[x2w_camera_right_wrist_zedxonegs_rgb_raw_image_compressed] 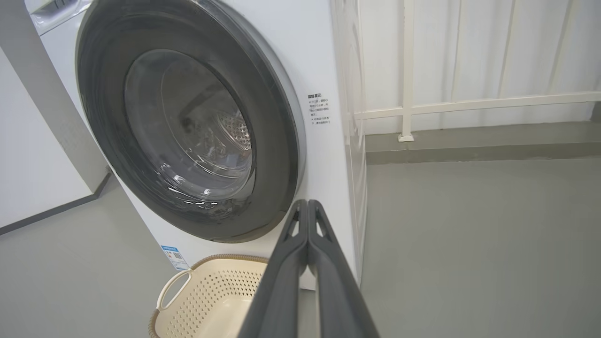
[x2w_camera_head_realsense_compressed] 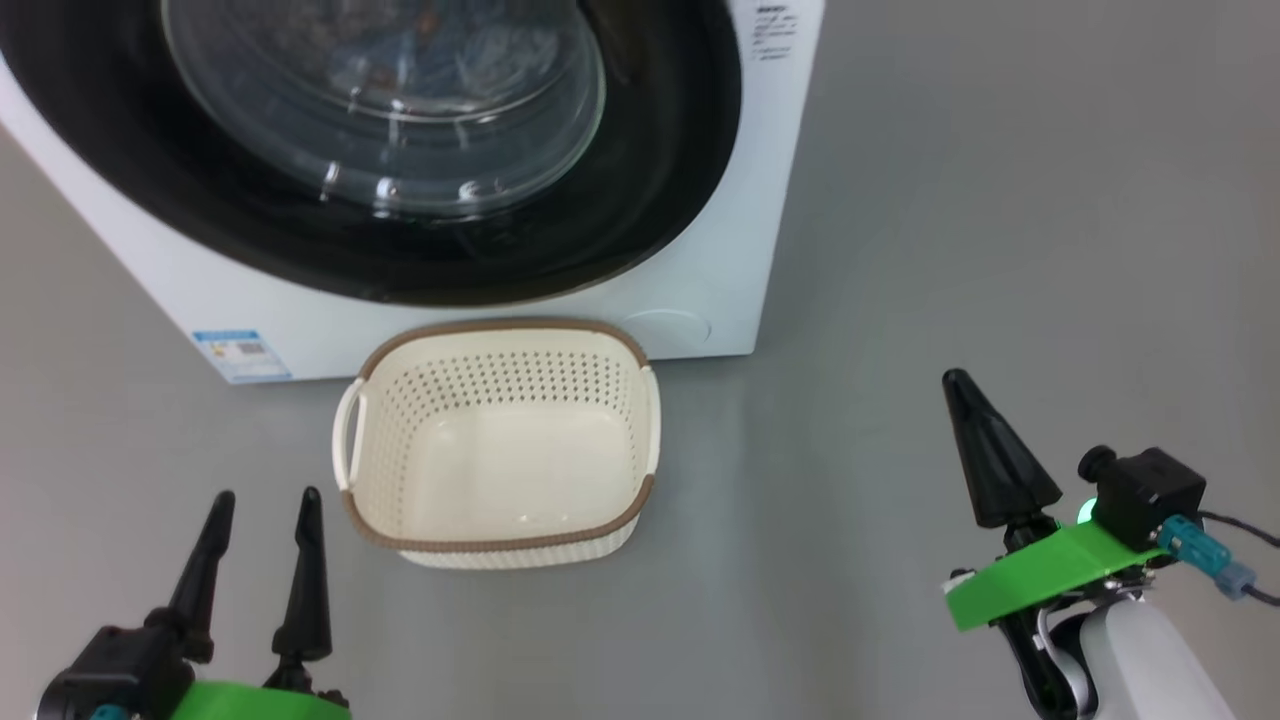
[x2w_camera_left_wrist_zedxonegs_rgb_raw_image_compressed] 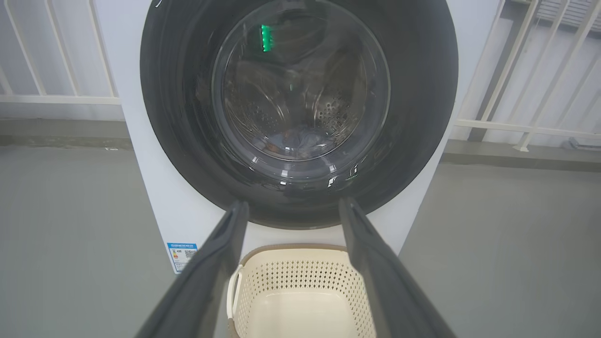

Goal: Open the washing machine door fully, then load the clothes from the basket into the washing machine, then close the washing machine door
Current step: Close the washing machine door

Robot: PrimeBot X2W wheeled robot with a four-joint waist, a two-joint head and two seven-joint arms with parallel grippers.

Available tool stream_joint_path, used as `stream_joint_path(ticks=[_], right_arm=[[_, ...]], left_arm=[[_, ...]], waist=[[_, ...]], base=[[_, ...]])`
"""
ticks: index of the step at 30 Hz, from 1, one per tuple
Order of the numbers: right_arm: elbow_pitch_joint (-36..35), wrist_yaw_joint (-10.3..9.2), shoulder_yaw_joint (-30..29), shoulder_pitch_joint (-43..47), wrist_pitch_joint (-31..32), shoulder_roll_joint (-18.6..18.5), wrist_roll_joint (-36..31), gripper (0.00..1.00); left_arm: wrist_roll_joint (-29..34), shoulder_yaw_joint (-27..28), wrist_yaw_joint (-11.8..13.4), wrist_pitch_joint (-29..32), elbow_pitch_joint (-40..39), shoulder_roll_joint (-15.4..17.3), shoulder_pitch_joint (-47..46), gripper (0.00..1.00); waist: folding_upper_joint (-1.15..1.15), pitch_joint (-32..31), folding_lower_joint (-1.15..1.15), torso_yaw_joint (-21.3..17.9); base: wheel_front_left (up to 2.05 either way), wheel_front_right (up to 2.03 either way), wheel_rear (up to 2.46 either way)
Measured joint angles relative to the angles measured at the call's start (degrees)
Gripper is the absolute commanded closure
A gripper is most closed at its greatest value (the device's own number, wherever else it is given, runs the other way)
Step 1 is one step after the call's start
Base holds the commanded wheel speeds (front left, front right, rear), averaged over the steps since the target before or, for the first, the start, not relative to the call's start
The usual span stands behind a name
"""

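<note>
At the lower left of the head view, the left gripper [x2w_camera_head_realsense_compressed: 267,495] rests above the grey floor [x2w_camera_head_realsense_compressed: 950,200] with its two fingers spread wide and nothing between them. Above it, in the upper left, stands the washing machine [x2w_camera_head_realsense_compressed: 150,270], with a small blue label sticker [x2w_camera_head_realsense_compressed: 240,355] near its bottom corner. The washing machine door [x2w_camera_head_realsense_compressed: 640,200] covers the opening, and in the right wrist view its black rim seems to lie flat against the white front, so I judge it to be closed. In the left wrist view some blue fabric, probably the clothes [x2w_camera_left_wrist_zedxonegs_rgb_raw_image_compressed: 300,140], lies at the bottom of the drum behind the glass; it is too dim to tell more.

In the centre of the head view the basket [x2w_camera_head_realsense_compressed: 500,330] sits on the floor just in front of the machine, and there is nothing in it. At the lower right, the right gripper [x2w_camera_head_realsense_compressed: 958,378] has its fingers pressed together and holds nothing.

From this I judge that loading is done and the closing step is at its end. The next move calls only for checking that the door is latched, perhaps with a light push on the rim.
</note>
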Motion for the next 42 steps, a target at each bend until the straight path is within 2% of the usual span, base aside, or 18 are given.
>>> stream_joint_path(ticks=[1,2,14,42], right_arm=[[-0.1,-0.01,-0.1,0.5,0.0,0.1,-0.6,0.02],[-0.2,-0.01,-0.5,0.9,0.0,0.2,-1.3,0.00],[-2.4,-0.01,-3.5,6.2,0.0,0.8,-3.8,0.00],[-3.2,-0.01,-5.4,11.0,0.0,2.6,-6.0,0.00]], left_arm=[[0.0,0.2,0.0,0.0,-0.1,0.0,0.4,0.00],[0.0,0.3,0.0,0.0,-0.1,0.0,0.8,0.00],[1.7,1.9,0.0,0.0,0.2,-0.4,2.6,0.00],[3.2,3.1,0.0,0.0,0.5,-1.2,7.0,0.00]], waist=[[0.00,-0.5,0.00,-0.5],[0.00,-0.9,0.00,-1.0],[0.00,-4.4,0.00,-3.8],[0.00,-7.5,0.00,-3.7]], base=[[0.00,0.00,0.00],[0.00,0.00,0.00],[0.00,0.00,0.00],[0.00,0.00,0.00]])
